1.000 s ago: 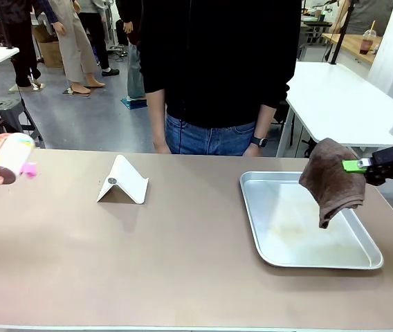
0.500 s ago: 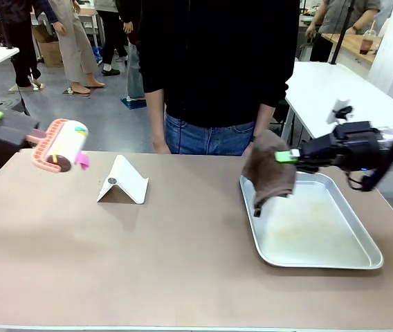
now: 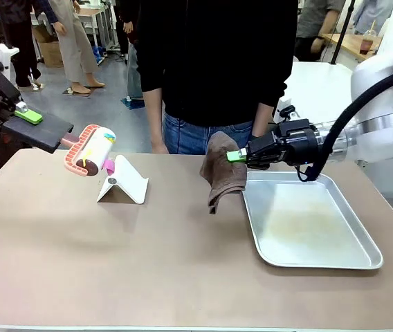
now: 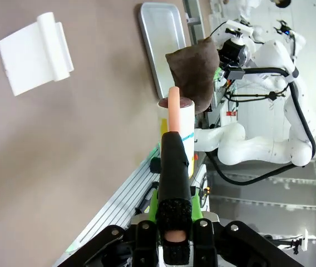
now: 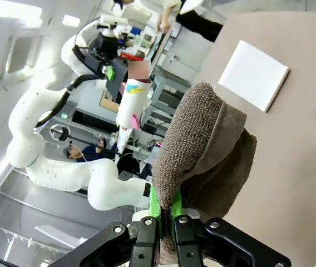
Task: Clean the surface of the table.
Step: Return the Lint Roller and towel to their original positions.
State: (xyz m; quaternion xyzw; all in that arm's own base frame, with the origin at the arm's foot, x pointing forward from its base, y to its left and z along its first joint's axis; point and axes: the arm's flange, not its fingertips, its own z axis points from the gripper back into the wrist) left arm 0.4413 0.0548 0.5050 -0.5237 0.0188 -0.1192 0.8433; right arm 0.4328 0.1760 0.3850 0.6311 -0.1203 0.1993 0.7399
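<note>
Below us the table spreads wide, its long axis running left to right. Our right gripper pinches a brown cloth that hangs over the top just left of the tray, so it is the nearer arm. Our left gripper clamps a lint roller above the stand.

One cloth, one roller — one tray, one stand.
</note>
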